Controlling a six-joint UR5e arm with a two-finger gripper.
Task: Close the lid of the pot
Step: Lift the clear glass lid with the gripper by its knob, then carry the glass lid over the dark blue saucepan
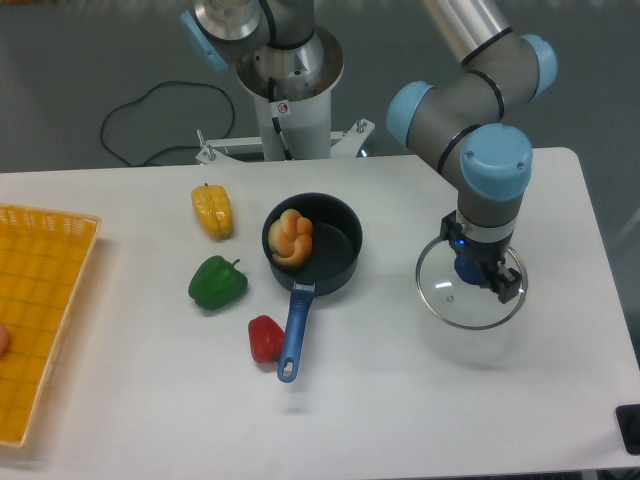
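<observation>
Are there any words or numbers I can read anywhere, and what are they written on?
No words or numbers can be read.
Small round red sticker on the white robot base: it looks like a warning sign, but it is too small to make out.
The pot, the lid, the gripper and the peppers show no writing.

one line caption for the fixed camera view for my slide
End effector on the blue knob of the glass lid, right of the open pot holding a bread roll.
</observation>
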